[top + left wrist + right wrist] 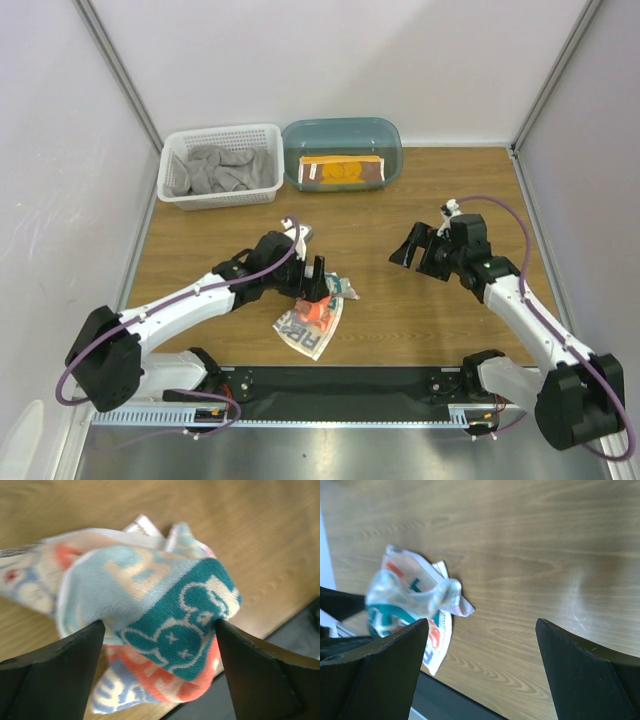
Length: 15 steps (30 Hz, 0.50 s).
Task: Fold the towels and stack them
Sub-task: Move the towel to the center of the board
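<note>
Wood table (370, 215), white walls round it. Crumpled white printed towel (312, 322) sits near the front edge, left of centre. Its long axis runs diagonally, from the bunched end at the left gripper (318, 287) down toward the arm bases. That gripper's fingers (65, 670) are open around the bunched upper end, with cloth bulging between them in the left wrist view. The right gripper (418, 245) is spread wide and empty over bare wood, well apart from the towel, which lies off to its left. Left arm is clearly nearer. Likely next: right arm crosses leftward for a free corner so the cloth can be pulled flat. Far edge: grey towel (220, 168) heaped in basket (220, 198), brown towel (343, 170) flat in tub (393, 155).
</note>
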Available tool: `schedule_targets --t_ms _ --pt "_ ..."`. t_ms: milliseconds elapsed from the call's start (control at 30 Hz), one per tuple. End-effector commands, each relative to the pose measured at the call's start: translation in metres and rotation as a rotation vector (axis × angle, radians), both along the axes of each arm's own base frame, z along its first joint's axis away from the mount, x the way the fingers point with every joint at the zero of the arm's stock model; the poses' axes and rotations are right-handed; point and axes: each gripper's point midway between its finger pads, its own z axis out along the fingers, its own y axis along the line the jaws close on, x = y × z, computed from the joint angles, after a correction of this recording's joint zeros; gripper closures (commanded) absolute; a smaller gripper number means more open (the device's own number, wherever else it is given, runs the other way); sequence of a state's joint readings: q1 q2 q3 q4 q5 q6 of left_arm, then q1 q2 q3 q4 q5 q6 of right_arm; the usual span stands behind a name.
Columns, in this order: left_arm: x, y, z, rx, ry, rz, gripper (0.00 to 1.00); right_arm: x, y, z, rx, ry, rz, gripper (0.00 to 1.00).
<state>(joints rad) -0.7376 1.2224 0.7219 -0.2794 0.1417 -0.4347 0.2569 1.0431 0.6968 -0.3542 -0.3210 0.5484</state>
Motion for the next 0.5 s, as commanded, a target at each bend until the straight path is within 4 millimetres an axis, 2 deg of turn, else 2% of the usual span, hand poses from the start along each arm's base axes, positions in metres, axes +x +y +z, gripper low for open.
schedule_targets --t_ms 0,67,100,200,233,300,333,367,433,467 --pt "0.028 0.024 0.032 0.064 -0.109 0.193 0.00 0.012 0.012 0.008 -0.022 -0.020 0.037 0.05" --pt "0.031 0.041 0.042 0.050 -0.118 0.321 0.00 0.016 0.022 0.003 -0.041 -0.010 0.073 0.05" --pt "0.032 0.044 0.044 0.032 -0.117 0.353 0.00 0.021 0.025 0.009 -0.043 -0.029 0.081 0.05" --pt "0.034 0.053 0.050 -0.071 -0.114 0.464 0.00 0.031 0.034 0.004 -0.059 -0.014 0.103 0.05" --pt "0.034 0.059 0.040 -0.087 -0.094 0.497 0.00 0.034 0.037 0.004 -0.056 -0.012 0.111 0.05" --pt "0.039 0.055 0.040 -0.145 -0.097 0.496 0.01 0.038 0.040 -0.006 -0.061 0.028 0.114 0.07" --pt "0.041 0.059 0.030 -0.139 -0.090 0.498 0.02 0.040 0.043 -0.005 -0.055 0.032 0.121 0.10" --pt "0.042 0.058 0.027 -0.146 -0.085 0.489 0.03 0.040 0.046 -0.014 -0.057 0.067 0.128 0.11" --pt "0.049 0.054 0.020 -0.171 -0.082 0.444 0.07 0.037 0.054 -0.019 -0.041 0.097 0.165 0.14" --pt "0.051 0.051 0.019 -0.179 -0.082 0.414 0.11 0.035 0.057 -0.022 -0.043 0.110 0.183 0.17"
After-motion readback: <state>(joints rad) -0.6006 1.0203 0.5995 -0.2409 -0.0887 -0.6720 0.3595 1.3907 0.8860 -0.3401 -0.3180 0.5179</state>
